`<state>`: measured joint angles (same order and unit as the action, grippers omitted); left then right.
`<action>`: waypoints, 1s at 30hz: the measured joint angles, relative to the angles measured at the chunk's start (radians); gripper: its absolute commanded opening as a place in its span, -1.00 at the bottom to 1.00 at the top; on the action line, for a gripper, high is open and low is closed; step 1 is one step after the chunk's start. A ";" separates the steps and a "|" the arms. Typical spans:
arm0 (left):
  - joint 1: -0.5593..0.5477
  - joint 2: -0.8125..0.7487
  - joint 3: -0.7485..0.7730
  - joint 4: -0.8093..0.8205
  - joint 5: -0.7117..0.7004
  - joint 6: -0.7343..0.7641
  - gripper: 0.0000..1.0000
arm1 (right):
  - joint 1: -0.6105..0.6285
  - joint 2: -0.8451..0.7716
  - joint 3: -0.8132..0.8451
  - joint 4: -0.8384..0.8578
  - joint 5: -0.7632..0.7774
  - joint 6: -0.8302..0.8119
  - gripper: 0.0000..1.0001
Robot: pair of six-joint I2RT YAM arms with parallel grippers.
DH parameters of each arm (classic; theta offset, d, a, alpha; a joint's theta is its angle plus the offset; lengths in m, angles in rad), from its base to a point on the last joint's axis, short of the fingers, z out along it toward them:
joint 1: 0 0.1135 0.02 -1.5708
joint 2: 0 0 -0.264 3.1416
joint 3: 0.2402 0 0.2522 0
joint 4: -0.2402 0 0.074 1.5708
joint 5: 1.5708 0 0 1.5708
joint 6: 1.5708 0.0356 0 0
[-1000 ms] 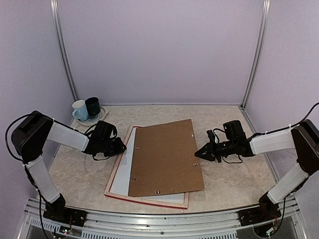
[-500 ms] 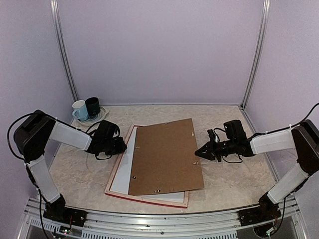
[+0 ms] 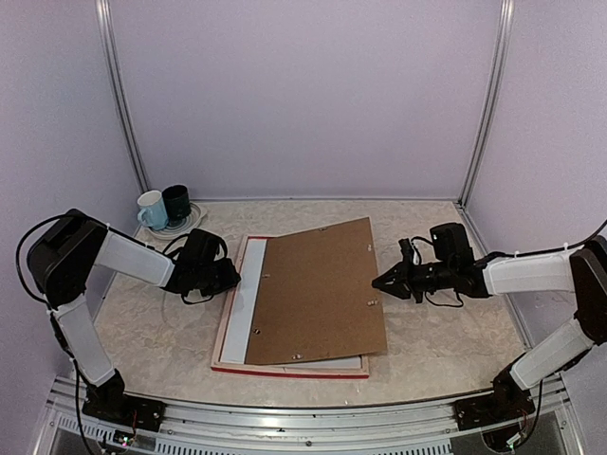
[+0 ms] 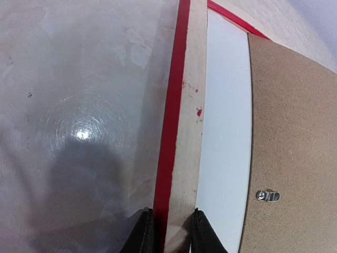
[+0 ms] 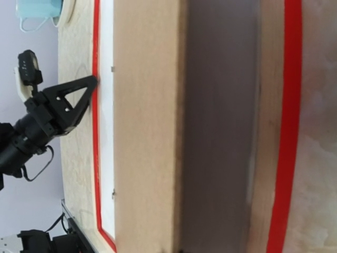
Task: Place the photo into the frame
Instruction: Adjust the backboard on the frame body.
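Frame point(image 4: 184, 132): 1, lying face down at mid-table point(image 3: 161, 322). The pale wood back is up and the red edge shows along the left and near sides. Its long axis runs roughly near to far.

Photo point(image 3: 243, 318): 1, lying inside the frame with the white back up. Only a strip along the left is exposed.

Board point(image 3: 318, 294): 1, brown, covering the rest of the photo. It sits tilted, with its right edge raised above the frame.

Left gripper point(image 3: 234, 278): fingers clamped across the frame's left rail, one on the red outer edge and one on the inner side.

Right gripper point(image 3: 377, 281): tips at the board's right edge. They are pinching it.

Mugs: 2, far left, touching. One is pale blue point(image 3: 150, 210), one dark point(image 3: 176, 202).
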<state>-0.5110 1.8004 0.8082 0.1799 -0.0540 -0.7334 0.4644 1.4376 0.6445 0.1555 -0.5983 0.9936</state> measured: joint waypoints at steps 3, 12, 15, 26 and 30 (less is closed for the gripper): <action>-0.001 0.000 0.000 0.003 -0.001 -0.008 -0.66 | 0.006 0.037 0.004 0.010 -0.005 -0.002 -1.00; -0.012 -0.004 -0.002 0.002 -0.024 -0.025 -0.65 | 0.007 0.164 0.040 0.051 -0.033 -0.033 -1.00; -0.011 -0.009 -0.008 0.002 -0.039 -0.025 -0.65 | 0.007 0.191 0.065 0.046 -0.037 -0.058 -1.00; -0.010 -0.013 -0.016 0.002 -0.079 -0.025 -0.65 | 0.004 0.234 0.164 -0.037 -0.053 -0.177 -1.00; -0.008 -0.014 -0.016 0.002 -0.078 -0.025 -0.65 | 0.003 0.234 0.169 -0.045 -0.055 -0.215 -1.00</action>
<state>-0.5190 1.7866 0.7918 0.1818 -0.1322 -0.7582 0.4679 1.6714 0.8131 0.1101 -0.6537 0.7784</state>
